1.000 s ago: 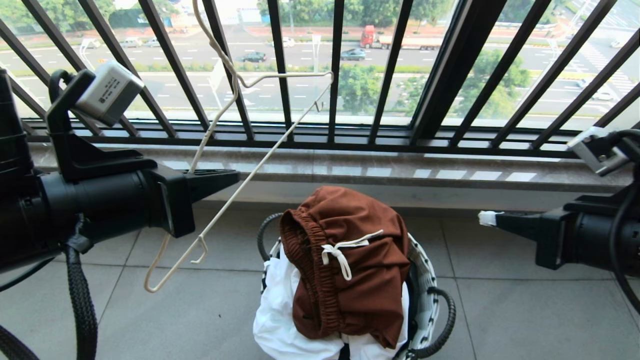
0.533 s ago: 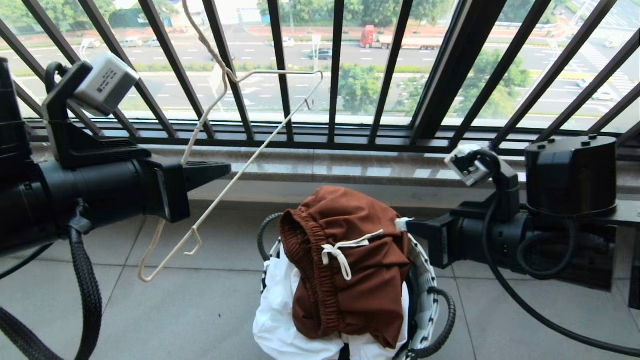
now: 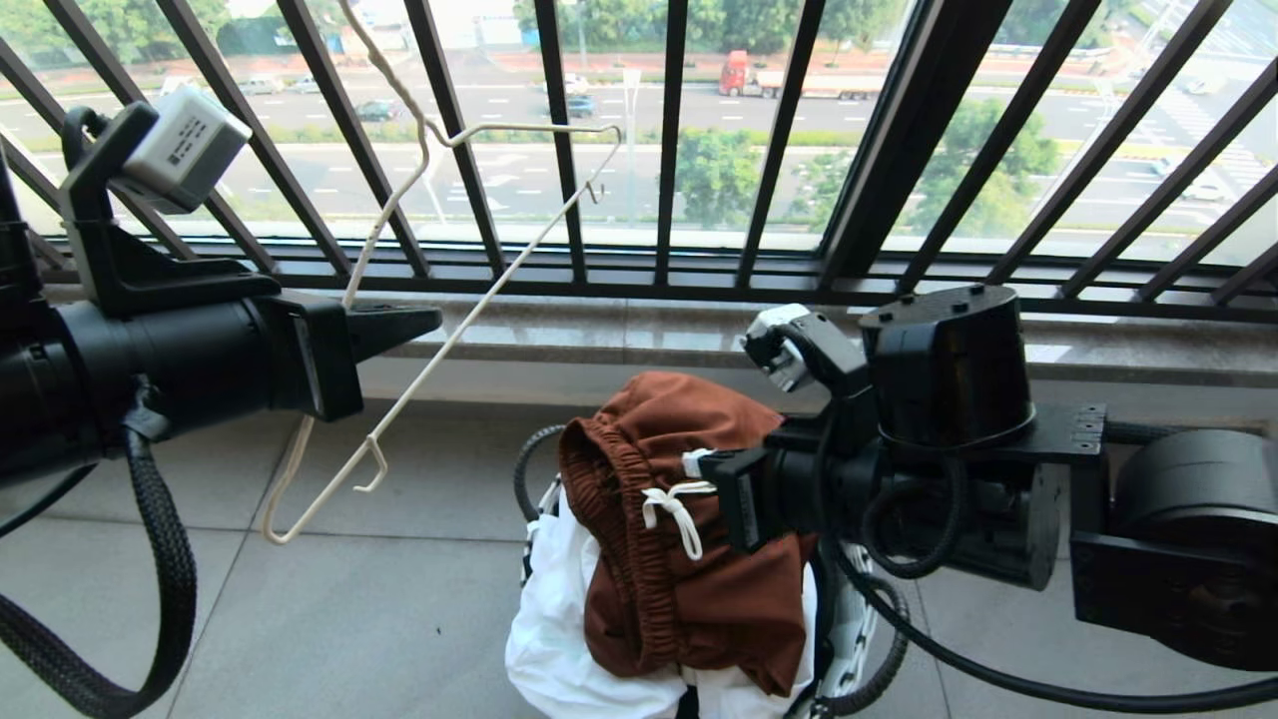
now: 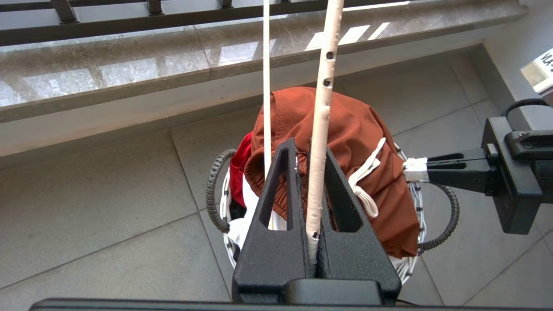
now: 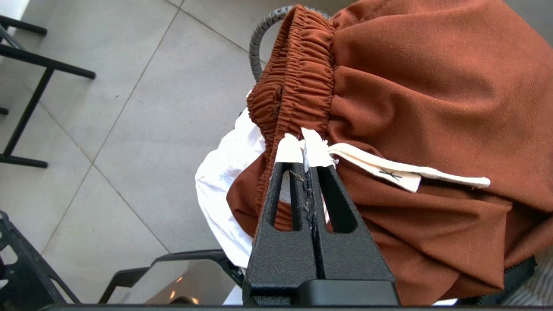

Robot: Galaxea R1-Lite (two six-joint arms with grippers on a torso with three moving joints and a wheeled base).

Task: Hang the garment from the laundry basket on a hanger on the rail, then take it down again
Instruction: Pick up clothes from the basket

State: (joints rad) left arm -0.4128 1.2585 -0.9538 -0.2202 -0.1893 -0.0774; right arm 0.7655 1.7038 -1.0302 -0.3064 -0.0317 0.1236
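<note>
L gripper is clamping the cream hanger w/ jaws pinched on its wire, holding it tilted, up and left of the laundry basket, in front of the black balustrade. The rust-brown shorts are lying heaped on top of the basket, over a white cloth. R gripper is hovering at the basket's right side, jaws pressed together w/ nothing between them, taped tips just at the shorts' waistband beside the drawstring.

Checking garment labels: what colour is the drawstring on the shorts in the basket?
White, on the rust-brown shorts; the drawstring shows best in the right wrist view.
</note>
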